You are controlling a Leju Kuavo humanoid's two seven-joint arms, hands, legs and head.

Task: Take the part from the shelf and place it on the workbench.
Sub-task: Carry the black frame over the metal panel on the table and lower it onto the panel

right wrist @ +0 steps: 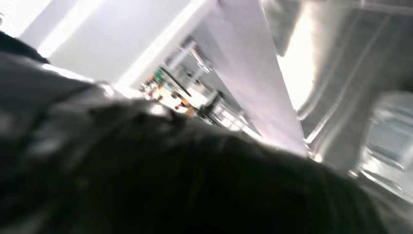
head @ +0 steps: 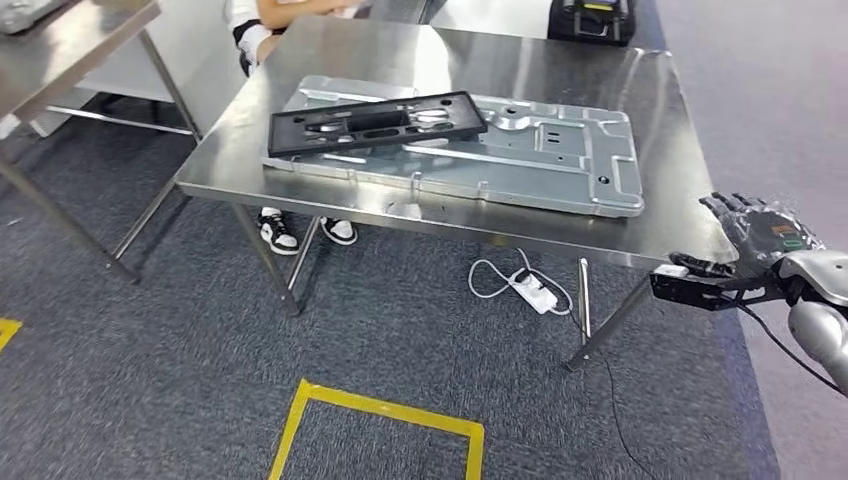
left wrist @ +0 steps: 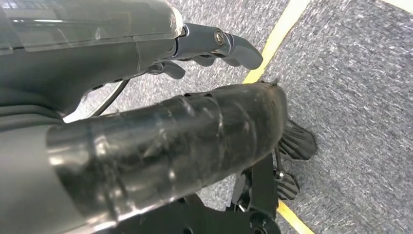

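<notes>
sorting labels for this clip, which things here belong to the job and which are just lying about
Job:
- black part lying on the silver metal panel
- steel workbench
- right robot hand

Lying about:
- white power strip on the floor
- yellow floor tape
- person's shoes

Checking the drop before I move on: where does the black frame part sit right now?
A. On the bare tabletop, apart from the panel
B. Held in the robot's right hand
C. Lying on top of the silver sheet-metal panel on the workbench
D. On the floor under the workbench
C: in the head view the black frame part lies on the silver panel on the workbench, and the right hand hangs beside the table edge.
</notes>
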